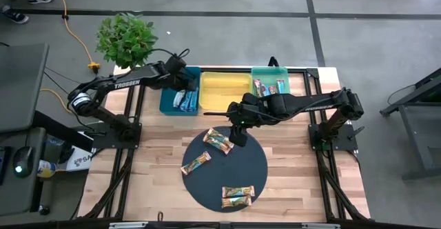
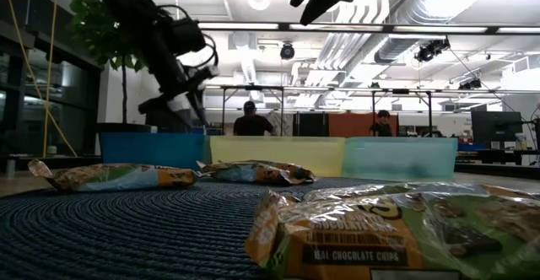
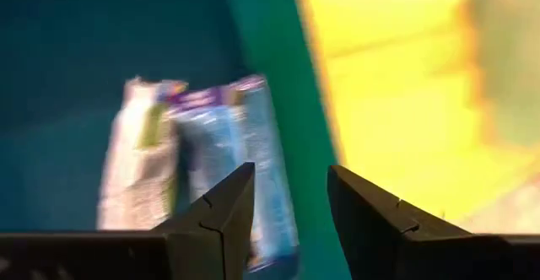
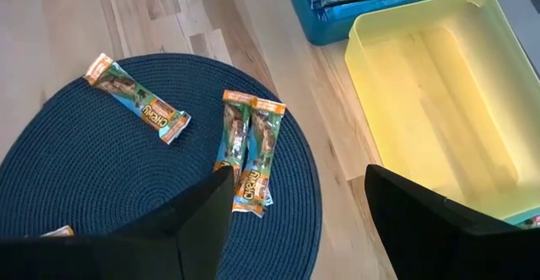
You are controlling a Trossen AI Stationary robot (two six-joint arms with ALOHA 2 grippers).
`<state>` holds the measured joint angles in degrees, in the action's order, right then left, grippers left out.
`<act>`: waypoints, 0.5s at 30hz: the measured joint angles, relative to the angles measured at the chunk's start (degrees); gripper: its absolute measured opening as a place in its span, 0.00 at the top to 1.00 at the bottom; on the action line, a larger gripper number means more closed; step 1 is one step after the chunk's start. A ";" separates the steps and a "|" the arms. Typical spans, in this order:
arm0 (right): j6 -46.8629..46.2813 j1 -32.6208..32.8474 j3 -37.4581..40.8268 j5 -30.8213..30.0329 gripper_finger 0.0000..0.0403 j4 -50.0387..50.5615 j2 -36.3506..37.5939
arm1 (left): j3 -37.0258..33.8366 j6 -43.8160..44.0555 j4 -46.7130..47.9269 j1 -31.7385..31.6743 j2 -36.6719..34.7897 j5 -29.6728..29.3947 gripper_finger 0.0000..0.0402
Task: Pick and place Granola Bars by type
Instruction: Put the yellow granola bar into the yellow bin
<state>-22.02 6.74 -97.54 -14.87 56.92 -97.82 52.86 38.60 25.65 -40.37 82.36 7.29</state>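
On the wooden counter (image 1: 289, 181) a round dark woven mat (image 1: 207, 184) lies at the centre, with three bins in a row toward twelve o'clock of it: a teal bin (image 1: 167, 101) at about eleven, a yellow bin (image 1: 224, 91) at twelve, a green bin (image 1: 270, 74) at one; the Granola Bars lie partly on the mat and partly in the bins.

On the mat a pair of tan-gold bars (image 1: 218, 141) lies touching one another near its twelve o'clock edge; a single tan-gold bar (image 1: 196, 163) lies toward nine o'clock; two more tan-gold bars (image 1: 237, 196) lie together near five o'clock; blue-white bars (image 1: 185, 100) lie in the teal bin, and bars in darker wrappers (image 1: 269, 86) lie in the green bin; the yellow bin shows only its bare floor.

The left gripper (image 1: 185, 58) hangs over the teal bin, its fingers (image 3: 221, 217) parted with nothing between them, the blue-white bars lying in the bin below; the right gripper (image 1: 240, 134) hangs over the mat's twelve o'clock edge, just beside the touching pair, its fingers (image 4: 202, 221) wide apart and holding nothing.

A potted plant (image 1: 125, 37) stands at the counter's eleven o'clock corner; across the room beyond the bins, two people (image 2: 252, 121) show in the low view.
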 joint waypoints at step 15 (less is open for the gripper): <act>-0.06 0.00 0.00 0.46 0.37 0.31 0.00 | 0.00 -9.30 -17.17 10.60 -12.81 14.10 0.63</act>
<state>-22.09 6.74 -97.54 -14.42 57.23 -97.82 52.86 29.30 8.49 -29.77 69.55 21.39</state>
